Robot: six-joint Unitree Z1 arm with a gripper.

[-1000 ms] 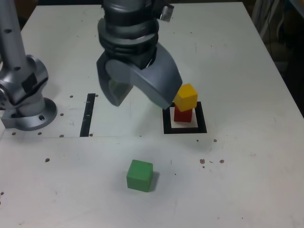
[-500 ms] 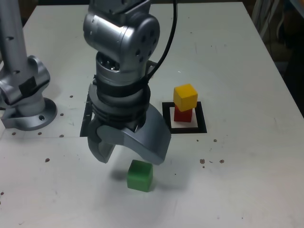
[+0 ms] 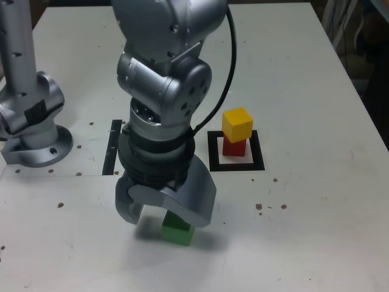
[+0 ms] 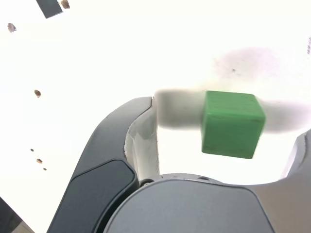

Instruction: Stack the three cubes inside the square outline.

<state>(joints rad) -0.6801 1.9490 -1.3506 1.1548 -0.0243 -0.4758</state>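
Down from beside the stack, my pincer (image 3: 163,210) now straddles green (image 4: 232,124), jaws wide, nothing gripped. Yellow (image 3: 237,124) sits on red (image 3: 234,146) inside the outline (image 3: 214,155); green remains.

the table (image 3: 316,231) is viewed from high in front, angled down; the wrist view looks closely down; the green cube (image 3: 178,231) (image 4: 232,124) is shared.
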